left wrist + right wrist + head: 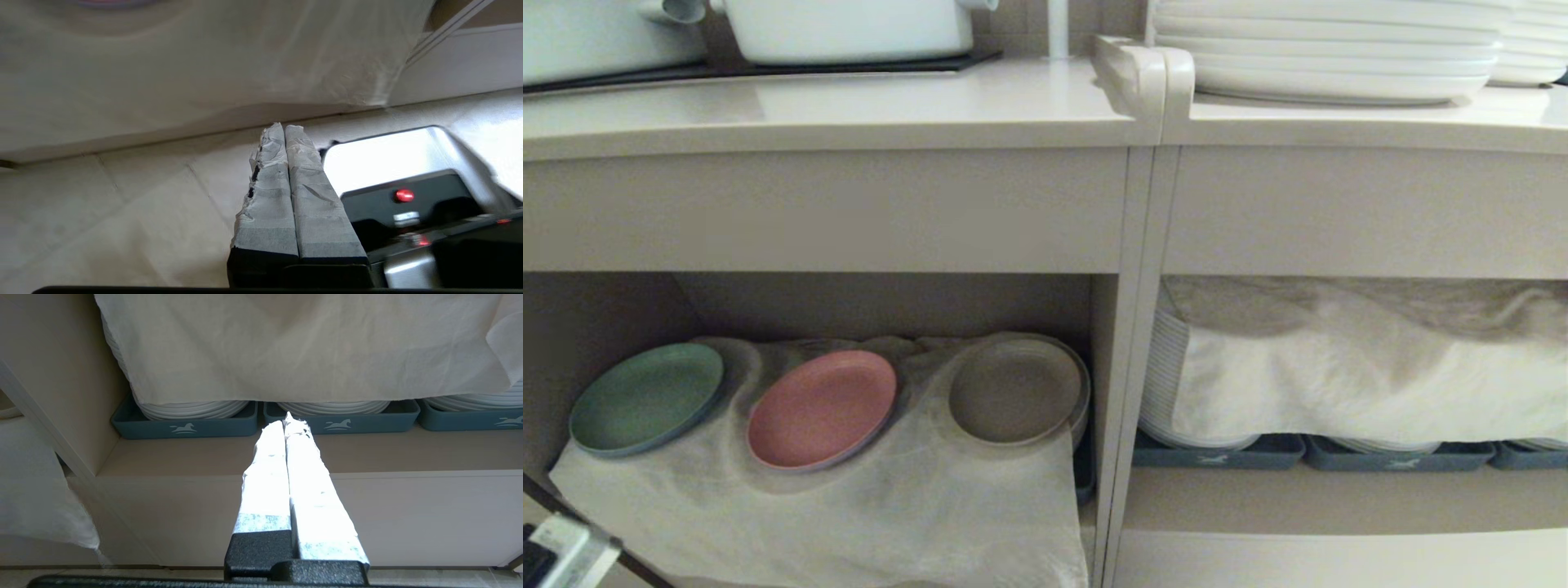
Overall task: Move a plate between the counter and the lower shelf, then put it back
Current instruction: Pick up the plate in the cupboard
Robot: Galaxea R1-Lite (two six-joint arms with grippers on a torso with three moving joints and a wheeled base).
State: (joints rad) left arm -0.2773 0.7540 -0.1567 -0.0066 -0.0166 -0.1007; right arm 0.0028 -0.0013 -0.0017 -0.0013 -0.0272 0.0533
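Observation:
The plate (1013, 390), small, round and grey-brown, lies at the right end of the lower shelf (882, 302), on a white gauzy cloth (890, 506). The beige counter (849, 106) runs above the shelf. My left gripper (284, 126) is shut and empty. It hangs low in front of the shelf, over the tiled floor (122, 204) below the cloth's hanging edge (204, 61). Only a bit of the left arm (564, 555) shows, in the head view's bottom left corner. My right gripper (286, 418) is shut and empty, parked facing the neighbouring compartment.
A green plate (645, 398) and a pink plate (821, 408) lie left of the grey-brown one. White pots (849, 28) and stacked white dinner plates (1331, 57) stand on the counter. Grey-blue trays (184, 424) of plates sit under another cloth (1364, 367). My base (408, 196) is close by.

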